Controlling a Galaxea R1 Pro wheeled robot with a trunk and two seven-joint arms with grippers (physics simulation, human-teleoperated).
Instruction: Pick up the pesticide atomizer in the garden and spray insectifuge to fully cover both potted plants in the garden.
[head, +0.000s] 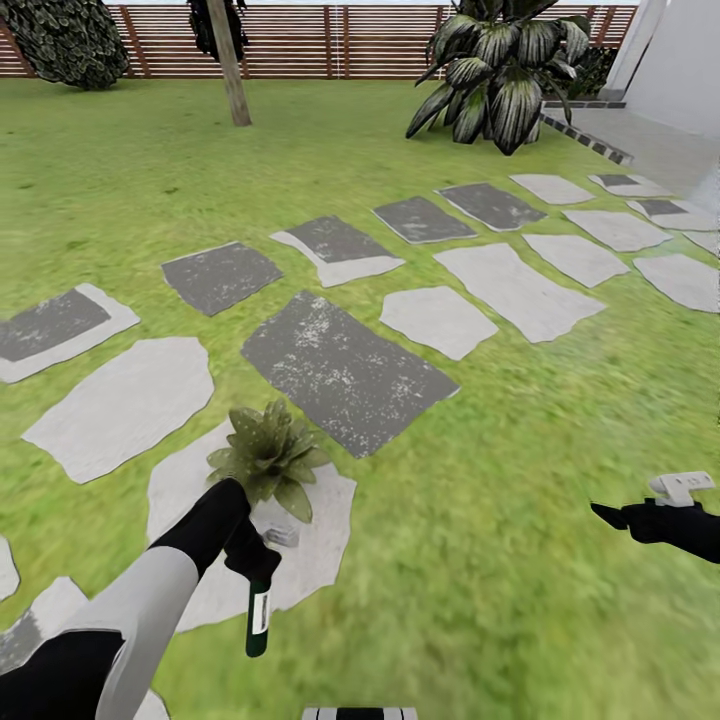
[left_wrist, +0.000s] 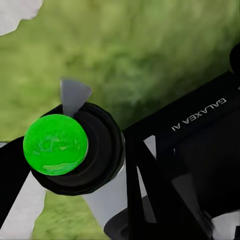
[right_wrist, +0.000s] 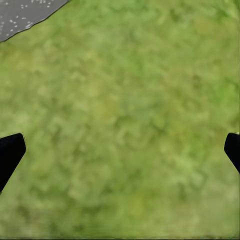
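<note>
— One potted plant (head: 268, 458) in reach; where's the pesticide atomizer (head: 259, 610)?
— Pinched in my left claw (head: 252, 560), hanging near it. Right claw (right_wrist: 120, 150) spread. Aimed wrong, spray hits grass (head: 480, 560).

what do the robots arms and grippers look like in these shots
The left arm has a light grey forearm shell that narrows to a black wrist and black left gripper. The left wrist view shows white GALAXEA AI lettering on black housing. The right gripper is black with pointed fingertips and a white block on top.
</note>
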